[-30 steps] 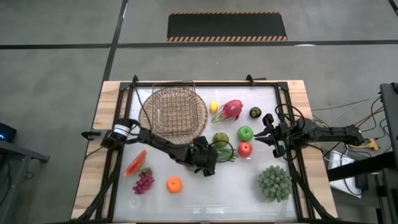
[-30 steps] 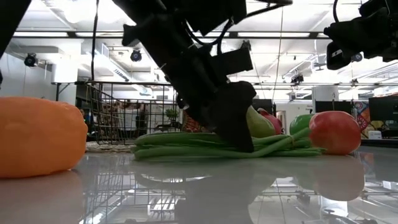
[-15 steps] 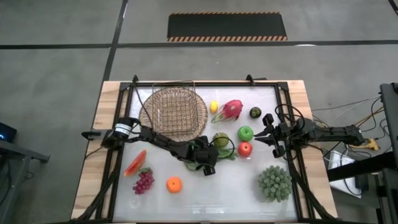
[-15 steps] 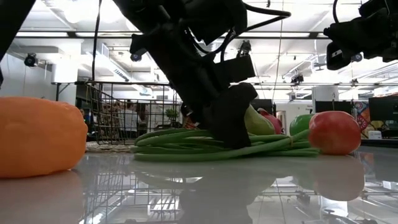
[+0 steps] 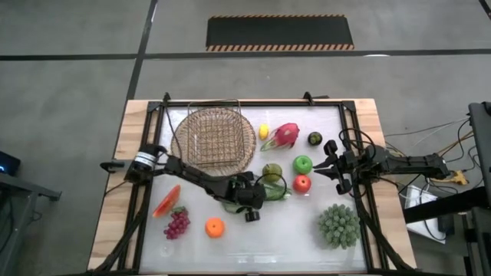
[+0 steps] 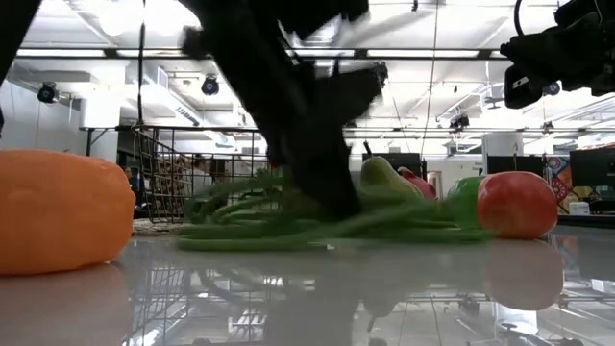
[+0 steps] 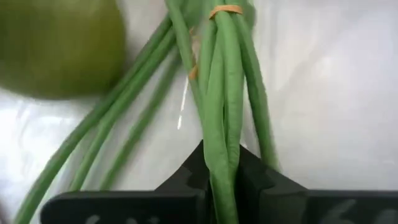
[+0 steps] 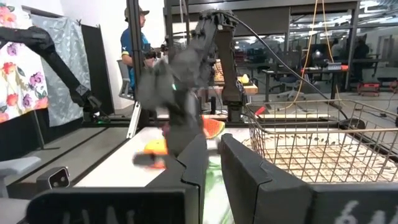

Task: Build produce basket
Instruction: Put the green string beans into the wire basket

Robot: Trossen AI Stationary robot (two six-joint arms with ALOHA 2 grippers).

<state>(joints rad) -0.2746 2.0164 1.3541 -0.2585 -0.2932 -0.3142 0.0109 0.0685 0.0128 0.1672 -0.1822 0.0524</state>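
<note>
Beans between left pincer fingers.

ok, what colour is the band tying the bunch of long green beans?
Orange-tan, a thin rubber band round the bunch of long green beans; left wrist view shows it best.

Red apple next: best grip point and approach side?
Take the red apple across its round middle, coming straight down. The green apple sits close on the far side and the green beans on its left, so close the claw across whichever sides look clearest.
</note>
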